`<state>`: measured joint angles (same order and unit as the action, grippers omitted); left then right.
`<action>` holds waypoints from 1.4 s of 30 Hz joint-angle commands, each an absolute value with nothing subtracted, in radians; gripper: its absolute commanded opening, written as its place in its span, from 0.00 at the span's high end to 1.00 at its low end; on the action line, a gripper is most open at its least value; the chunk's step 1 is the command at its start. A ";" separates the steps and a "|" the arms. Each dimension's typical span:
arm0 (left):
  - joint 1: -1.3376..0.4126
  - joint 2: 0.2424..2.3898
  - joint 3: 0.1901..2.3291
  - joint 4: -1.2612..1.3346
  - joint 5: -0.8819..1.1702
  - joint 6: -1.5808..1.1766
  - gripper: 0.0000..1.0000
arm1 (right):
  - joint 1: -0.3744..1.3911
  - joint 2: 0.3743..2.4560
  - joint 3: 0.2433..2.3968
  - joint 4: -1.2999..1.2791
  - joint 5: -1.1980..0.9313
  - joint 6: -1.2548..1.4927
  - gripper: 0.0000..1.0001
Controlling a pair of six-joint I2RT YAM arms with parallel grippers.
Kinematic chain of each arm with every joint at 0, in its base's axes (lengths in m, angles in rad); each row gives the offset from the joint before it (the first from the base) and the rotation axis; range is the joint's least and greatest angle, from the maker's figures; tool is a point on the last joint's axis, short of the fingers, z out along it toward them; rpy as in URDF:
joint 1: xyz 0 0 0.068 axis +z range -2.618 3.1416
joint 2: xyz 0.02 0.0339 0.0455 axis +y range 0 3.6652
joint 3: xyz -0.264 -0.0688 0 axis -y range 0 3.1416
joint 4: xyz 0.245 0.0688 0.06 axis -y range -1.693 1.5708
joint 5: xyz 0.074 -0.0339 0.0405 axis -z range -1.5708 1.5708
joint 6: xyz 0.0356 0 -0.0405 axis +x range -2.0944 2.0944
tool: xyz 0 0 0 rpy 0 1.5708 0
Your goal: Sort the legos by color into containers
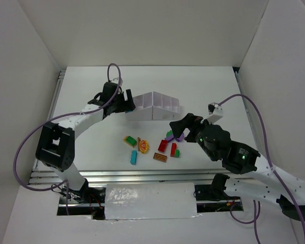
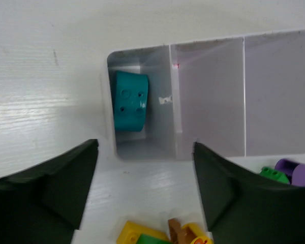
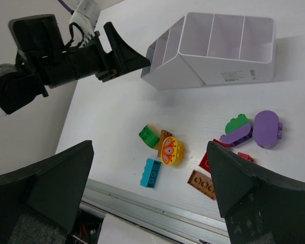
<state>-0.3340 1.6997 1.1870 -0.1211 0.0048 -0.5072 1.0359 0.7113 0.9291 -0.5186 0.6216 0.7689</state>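
The white divided tray (image 1: pixel 155 105) stands at the table's back middle. A teal brick (image 2: pixel 128 100) lies in its leftmost compartment; the other compartments in the left wrist view look empty. My left gripper (image 1: pixel 129 103) is open and empty, hovering at the tray's left end (image 2: pixel 145 147). Loose legos lie in front: a light blue brick (image 1: pixel 134 157), a yellow-and-green pair (image 1: pixel 130 141), a yellow butterfly piece (image 3: pixel 171 150), a brown plate (image 3: pixel 202 184), red bricks (image 1: pixel 163 145), and a purple piece (image 3: pixel 267 128) by a green one (image 3: pixel 237 123). My right gripper (image 1: pixel 177 129) is open and empty above the purple and green pieces.
White walls close in the table on the left, back and right. A metal rail (image 1: pixel 142 175) runs along the near edge, just beyond the light blue brick. The left arm (image 1: pixel 76 122) reaches across the table's left side.
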 commanded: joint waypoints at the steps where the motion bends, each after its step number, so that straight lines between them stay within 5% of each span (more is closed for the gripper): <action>1: -0.327 1.562 1.167 -0.118 -0.030 -0.543 0.04 | 1.032 0.727 0.943 -0.499 0.618 0.756 0.00; 7: -0.347 1.306 1.074 -0.305 -0.202 -0.653 0.01 | 1.031 0.825 0.949 -0.526 0.592 0.788 0.01; 12: -0.573 1.126 0.922 -0.415 -0.352 -0.738 0.00 | 1.029 0.884 0.969 -0.548 0.595 0.821 0.01; 17: -0.656 1.071 0.755 -0.356 -0.207 -0.778 0.09 | 1.029 0.871 0.965 -0.506 0.516 0.801 0.05; 29: -0.891 1.245 0.680 -0.298 -0.298 -0.891 0.22 | 1.028 0.885 0.937 -0.557 0.486 0.833 0.06; 34: -0.920 1.314 0.696 -0.316 -0.342 -0.908 0.39 | 1.029 0.884 0.930 -0.557 0.480 0.830 0.06; 39: -0.923 1.362 0.701 -0.312 -0.357 -0.905 0.38 | 1.029 0.888 0.936 -0.558 0.477 0.818 0.06; 42: -0.927 1.396 0.706 -0.295 -0.350 -0.900 0.52 | 1.029 0.882 0.934 -0.554 0.480 0.813 0.06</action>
<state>-0.9188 1.3666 0.6701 -0.3233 -0.3286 -0.8970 1.0332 0.8986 0.9348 -0.5560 0.4736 0.8253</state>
